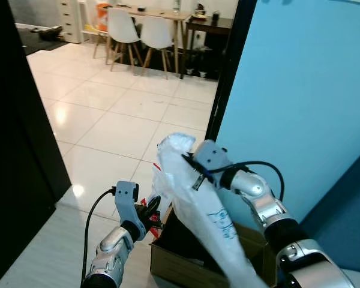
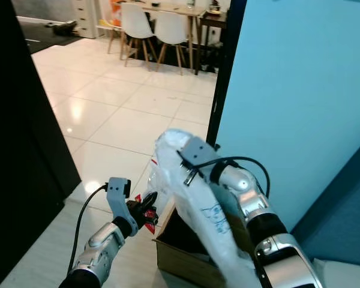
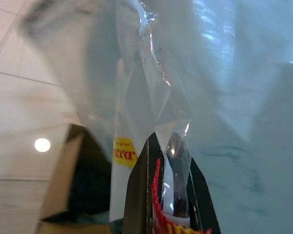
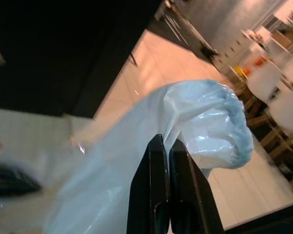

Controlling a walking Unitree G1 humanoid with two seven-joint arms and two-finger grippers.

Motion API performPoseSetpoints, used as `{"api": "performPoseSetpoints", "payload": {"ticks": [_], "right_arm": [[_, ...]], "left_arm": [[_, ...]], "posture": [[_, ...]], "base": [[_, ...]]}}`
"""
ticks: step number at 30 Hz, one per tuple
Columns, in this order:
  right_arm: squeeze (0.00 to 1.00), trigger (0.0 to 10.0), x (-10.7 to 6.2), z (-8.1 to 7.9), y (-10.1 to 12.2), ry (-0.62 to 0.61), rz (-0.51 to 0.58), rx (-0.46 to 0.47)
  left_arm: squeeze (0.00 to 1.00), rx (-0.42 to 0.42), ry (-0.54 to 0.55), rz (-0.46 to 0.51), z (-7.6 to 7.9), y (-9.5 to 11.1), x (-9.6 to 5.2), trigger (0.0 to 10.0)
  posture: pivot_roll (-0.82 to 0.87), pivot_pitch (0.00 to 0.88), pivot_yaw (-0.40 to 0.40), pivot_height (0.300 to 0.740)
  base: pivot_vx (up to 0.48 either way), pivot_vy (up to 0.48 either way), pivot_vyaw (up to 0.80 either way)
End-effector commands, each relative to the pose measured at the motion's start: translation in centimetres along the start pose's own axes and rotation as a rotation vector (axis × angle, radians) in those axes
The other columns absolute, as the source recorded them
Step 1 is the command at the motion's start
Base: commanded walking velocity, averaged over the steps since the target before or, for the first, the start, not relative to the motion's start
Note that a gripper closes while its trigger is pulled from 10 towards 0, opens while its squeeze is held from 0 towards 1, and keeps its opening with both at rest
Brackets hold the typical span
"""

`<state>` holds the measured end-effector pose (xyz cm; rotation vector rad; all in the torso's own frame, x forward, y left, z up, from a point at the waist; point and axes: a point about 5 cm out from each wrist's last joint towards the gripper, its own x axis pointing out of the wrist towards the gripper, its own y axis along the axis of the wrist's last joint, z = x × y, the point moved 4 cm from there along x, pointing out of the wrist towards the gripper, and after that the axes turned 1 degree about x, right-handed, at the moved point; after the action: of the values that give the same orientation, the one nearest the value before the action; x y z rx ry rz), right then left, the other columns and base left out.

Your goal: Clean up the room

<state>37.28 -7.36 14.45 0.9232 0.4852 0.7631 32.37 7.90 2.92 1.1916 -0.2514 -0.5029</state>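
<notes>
A long white plastic bag (image 1: 195, 207) hangs in front of and over an open cardboard box (image 1: 183, 268) on the floor. My right gripper (image 1: 189, 161) is shut on the bag's top, holding it up; the wrist view shows the fingers (image 4: 162, 190) pinching the bunched plastic (image 4: 210, 126). My left gripper (image 1: 153, 211) is lower, at the box's near left corner, shut on a clear wrapper with red and yellow print (image 3: 158, 161) that lies against the bag.
A blue wall (image 1: 300, 90) stands close on the right. A dark panel (image 1: 18, 150) stands on the left. Tiled floor (image 1: 120, 114) stretches ahead to a wooden table (image 1: 153, 12) with white chairs (image 1: 123, 30).
</notes>
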Motion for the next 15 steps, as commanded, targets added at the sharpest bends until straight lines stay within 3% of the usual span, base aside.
{"api": "performPoseSetpoints", "payload": {"ticks": [1, 3, 5, 11, 13, 14, 15], "right_arm": [[0.0, 10.0, 0.1, 0.0, 0.4, 0.016, 0.022, -0.018], [0.0, 10.0, 0.7, -0.4, 1.4, 0.03, 0.073, 0.004], [0.0, 10.0, 1.4, -1.0, 2.0, 0.038, 0.102, -0.032], [0.0, 10.0, 1.5, -1.1, 2.2, 0.04, 0.109, -0.053], [0.0, 10.0, 1.9, -1.3, 2.3, 0.042, 0.11, -0.096], [0.0, 10.0, 2.5, -0.7, 3.0, 0.014, 0.113, -0.175], [0.0, 10.0, 2.5, -0.7, 3.0, 0.014, 0.113, -0.175]], "left_arm": [[0.0, 0.014, -0.027, -0.016, 0.6, -0.1, 0.2, 10.0], [0.0, 0.013, -0.024, -0.013, 0.6, -0.1, 0.1, 10.0], [0.0, 0.01, -0.022, -0.007, 0.6, 0.0, -0.1, 10.0], [0.0, 0.01, -0.023, -0.003, 0.6, 0.0, -0.2, 10.0], [0.0, 0.011, -0.027, 0.0, 0.8, 0.0, -0.4, 10.0], [0.0, 0.011, -0.033, -0.001, 1.0, -0.1, -0.8, 10.0], [0.0, 0.011, -0.033, -0.001, 1.0, -0.1, -0.8, 10.0]], "posture": [[0.01, 0.0, -0.066, 0.708], [0.01, 0.0, -0.066, 0.708], [0.01, 0.0, -0.064, 0.708], [0.01, 0.0, -0.065, 0.708], [0.01, 0.026, -0.065, 0.708], [0.02, 0.079, -0.064, 0.708], [0.02, 0.079, -0.064, 0.708]], "base": [[0.0, 0.0, 0.0], [0.0, 0.0, 0.0], [0.0, 0.0, 0.0], [0.0, 0.0, 0.0], [0.0, 0.0, 0.0], [0.0, 0.0, 0.0], [0.0, 0.0, 0.0]]}}
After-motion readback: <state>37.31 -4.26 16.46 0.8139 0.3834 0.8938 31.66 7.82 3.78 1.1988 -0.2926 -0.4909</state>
